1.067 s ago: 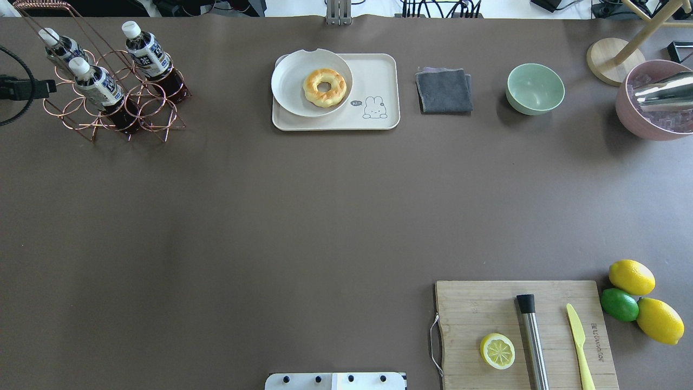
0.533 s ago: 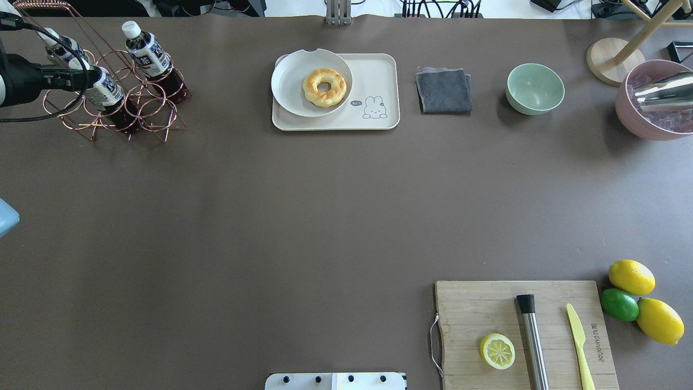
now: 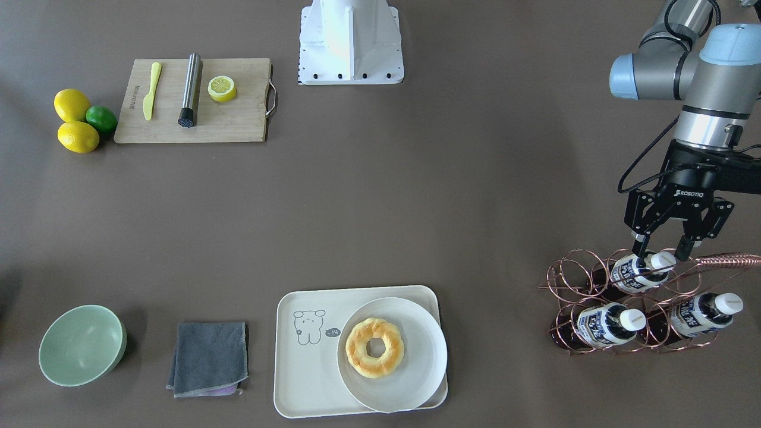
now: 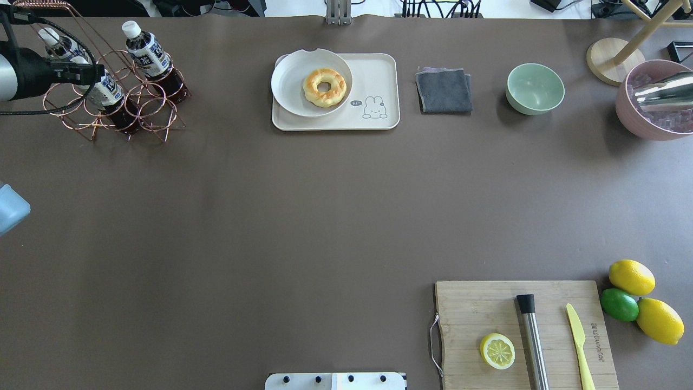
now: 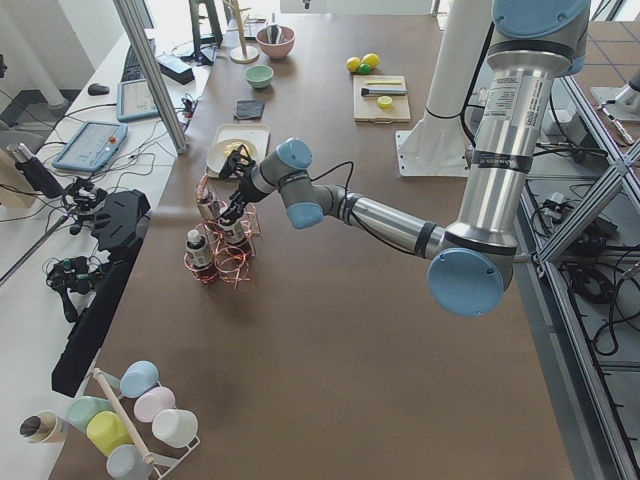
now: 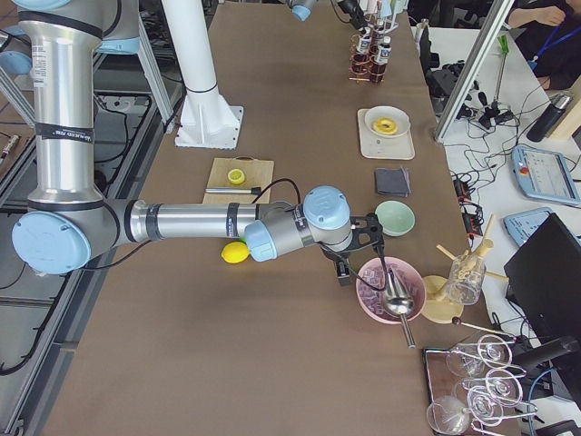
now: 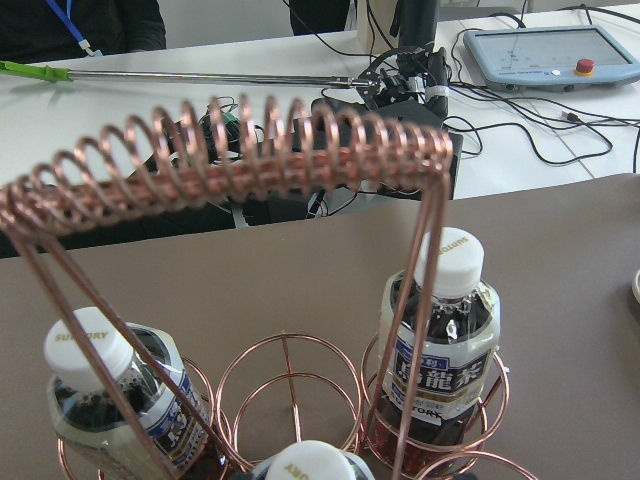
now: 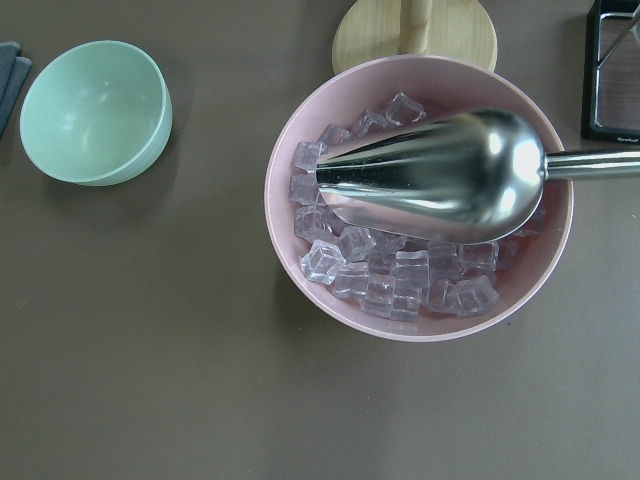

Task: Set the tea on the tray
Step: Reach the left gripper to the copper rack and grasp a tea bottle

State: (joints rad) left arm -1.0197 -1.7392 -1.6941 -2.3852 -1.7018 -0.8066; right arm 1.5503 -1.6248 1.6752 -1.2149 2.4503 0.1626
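A brown table (image 4: 325,216) carries everything. At its near edge lies a wooden cutting board (image 4: 476,309); at the far edge, the tray (image 4: 379,76) holds a plate (image 4: 287,81). In the far left corner the tea (image 3: 631,272) leans in a copper rack (image 3: 571,279), the left gripper (image 3: 664,248) spread astride its cap. By the pink bowl (image 4: 639,127) in the far right corner, the right gripper (image 6: 349,259) is spread.

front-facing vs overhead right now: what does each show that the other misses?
Front-facing only: the left gripper open, fingers either side of the top tea's cap in the copper rack. Overhead only: the pink ice bowl with its metal scoop. Both: the rack, the tray with plate and doughnut, and the cutting board.
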